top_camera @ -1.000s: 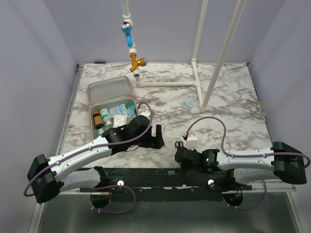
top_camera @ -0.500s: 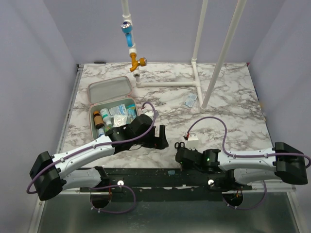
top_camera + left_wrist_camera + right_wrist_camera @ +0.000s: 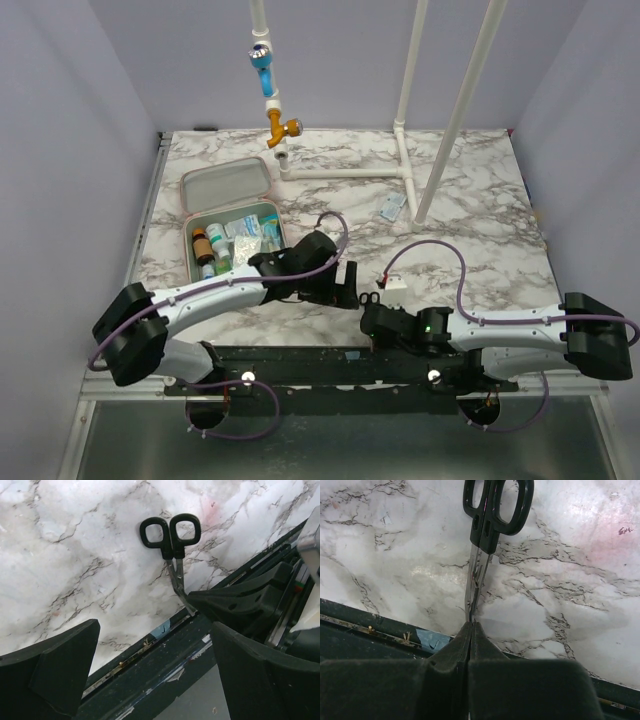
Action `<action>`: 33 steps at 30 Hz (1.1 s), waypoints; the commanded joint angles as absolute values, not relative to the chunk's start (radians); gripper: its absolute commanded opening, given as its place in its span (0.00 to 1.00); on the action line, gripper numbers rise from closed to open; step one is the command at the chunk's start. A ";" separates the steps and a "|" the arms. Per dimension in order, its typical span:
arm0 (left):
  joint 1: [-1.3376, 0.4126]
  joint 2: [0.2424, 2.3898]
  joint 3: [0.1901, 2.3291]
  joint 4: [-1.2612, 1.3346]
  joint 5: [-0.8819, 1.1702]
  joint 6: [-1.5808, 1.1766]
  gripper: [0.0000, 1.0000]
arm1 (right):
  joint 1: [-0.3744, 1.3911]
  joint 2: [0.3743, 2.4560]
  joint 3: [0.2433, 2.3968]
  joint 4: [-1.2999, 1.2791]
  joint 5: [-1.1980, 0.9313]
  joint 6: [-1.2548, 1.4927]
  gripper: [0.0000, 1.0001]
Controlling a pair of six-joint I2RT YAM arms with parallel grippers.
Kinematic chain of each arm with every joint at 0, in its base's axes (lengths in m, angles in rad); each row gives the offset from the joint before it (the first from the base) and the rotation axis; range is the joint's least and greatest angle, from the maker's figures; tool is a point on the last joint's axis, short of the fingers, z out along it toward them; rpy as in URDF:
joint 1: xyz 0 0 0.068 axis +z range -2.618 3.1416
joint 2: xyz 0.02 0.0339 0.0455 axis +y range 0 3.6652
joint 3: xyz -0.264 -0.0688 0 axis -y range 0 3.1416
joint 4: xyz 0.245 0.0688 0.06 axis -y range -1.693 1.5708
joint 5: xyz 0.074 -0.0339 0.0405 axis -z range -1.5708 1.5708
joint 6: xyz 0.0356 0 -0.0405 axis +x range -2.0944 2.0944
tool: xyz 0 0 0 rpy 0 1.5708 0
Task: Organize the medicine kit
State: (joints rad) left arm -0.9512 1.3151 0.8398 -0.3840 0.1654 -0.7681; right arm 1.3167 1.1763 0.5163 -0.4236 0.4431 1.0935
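Observation:
The pink medicine kit point(image 3: 228, 187) lies open at the back left. Its grey tray holds small bottles and blue packets point(image 3: 240, 238). Black-handled scissors point(image 3: 369, 298) lie near the table's front edge. They also show in the left wrist view point(image 3: 170, 530) and the right wrist view point(image 3: 495, 510). My right gripper point(image 3: 372, 318) point(image 3: 471, 627) is shut on the tips of the scissors' blades, and its fingers point(image 3: 235, 602) show in the left wrist view. My left gripper point(image 3: 348, 285) point(image 3: 155, 630) is open and empty, just left of the scissors' handles.
A blue packet point(image 3: 392, 207) lies by the white pipe frame point(image 3: 400, 170) at the back. A blue and orange fitting point(image 3: 270, 90) hangs above the kit. The black front rail point(image 3: 330, 365) runs right below both grippers.
My left arm has swung right, from beside the kit to just left of the scissors. The right gripper has kept its hold and not moved.

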 commanded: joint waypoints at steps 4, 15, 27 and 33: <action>-0.959 1.464 1.007 -0.376 0.231 -0.711 0.98 | 1.327 1.165 0.509 -0.410 0.453 1.077 0.01; -0.957 1.636 1.155 -0.371 0.279 -0.615 0.98 | 1.331 1.139 0.503 -0.410 0.452 1.065 0.01; -0.951 1.803 1.362 -0.604 0.307 -0.499 0.98 | 1.338 1.131 0.505 -0.441 0.483 1.062 0.01; -0.935 1.790 1.360 -0.627 0.323 -0.499 0.98 | 1.342 1.120 0.493 -0.433 0.488 1.064 0.01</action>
